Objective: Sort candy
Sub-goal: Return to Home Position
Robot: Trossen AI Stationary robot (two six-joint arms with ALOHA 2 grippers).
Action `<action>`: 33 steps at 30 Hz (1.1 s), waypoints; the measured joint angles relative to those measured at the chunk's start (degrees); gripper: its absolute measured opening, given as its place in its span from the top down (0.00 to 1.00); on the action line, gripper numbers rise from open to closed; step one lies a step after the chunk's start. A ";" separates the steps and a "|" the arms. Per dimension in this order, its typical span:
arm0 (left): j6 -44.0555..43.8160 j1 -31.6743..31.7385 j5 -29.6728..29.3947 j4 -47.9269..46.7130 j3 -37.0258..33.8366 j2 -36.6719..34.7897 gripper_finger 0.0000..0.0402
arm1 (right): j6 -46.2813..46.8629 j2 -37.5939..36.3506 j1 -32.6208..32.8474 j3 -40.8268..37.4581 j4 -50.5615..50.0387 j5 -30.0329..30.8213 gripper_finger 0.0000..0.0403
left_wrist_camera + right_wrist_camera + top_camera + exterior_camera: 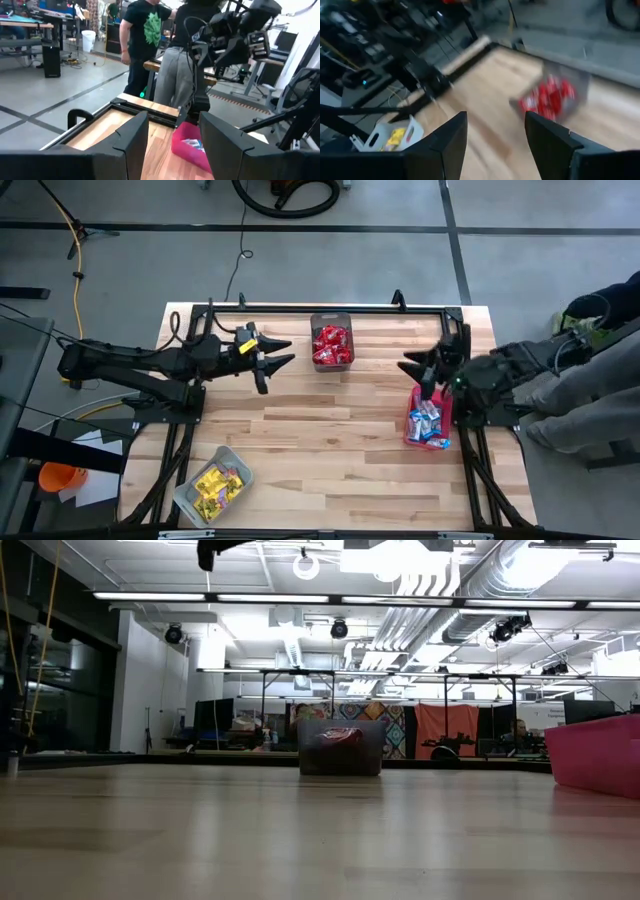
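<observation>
Pale wooden table (330,430), smooth grain; glossy candy (331,343) wrappers; matt dark fingers (132,142)

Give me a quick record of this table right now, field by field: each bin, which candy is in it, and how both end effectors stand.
dark see-through bin: far edge, centre; holds red candy
red bin: right side; holds blue-and-white candy
clear grey bin: near left corner; holds yellow candy
left end effector: open, empty, raised left of the dark bin
right end effector: open, empty, by the red bin's far end
person: beside the table's right edge
</observation>
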 joint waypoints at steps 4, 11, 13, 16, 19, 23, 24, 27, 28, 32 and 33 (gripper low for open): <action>-0.02 -0.40 -0.04 0.01 0.00 -1.71 0.59 | -18.55 1.42 -6.72 0.30 11.14 -4.85 0.52; -0.05 -2.10 -0.02 -0.15 0.00 -2.80 0.59 | -36.55 5.90 -17.50 0.37 25.03 -17.57 0.52; -0.02 -2.64 -0.02 -0.04 0.00 -3.01 0.59 | -37.66 7.29 -20.39 0.37 27.56 -24.10 0.52; -0.11 -3.69 -0.02 -0.39 0.00 -3.63 0.59 | -38.42 9.06 -23.87 0.37 30.31 -31.48 0.52; -1.42 -5.45 0.05 -0.59 0.00 -5.30 0.63 | -38.51 10.36 -26.44 0.37 32.76 -36.73 0.54; 0.82 -8.17 2.86 -3.24 -0.01 -8.85 0.75 | -38.38 11.10 -28.35 0.37 35.19 -42.18 0.63; 2.02 -8.67 3.50 -3.95 -0.12 -9.77 0.80 | -38.67 11.16 -28.59 0.37 35.33 -43.35 0.67; 5.87 -9.60 5.07 -5.80 -1.11 -13.09 0.95 | -38.81 11.09 -28.86 0.37 35.45 -44.98 0.82; 6.60 -9.67 5.29 -5.84 -1.92 -14.37 0.97 | -38.81 11.09 -28.86 0.37 35.06 -45.42 0.88; 8.49 -9.41 5.40 -5.76 -6.05 -20.27 0.98 | -37.80 11.09 -28.95 0.35 33.45 -45.88 0.97; 8.83 -9.34 5.40 -5.69 -7.22 -21.82 0.99 | -37.02 11.09 -28.95 0.35 33.30 -45.90 0.96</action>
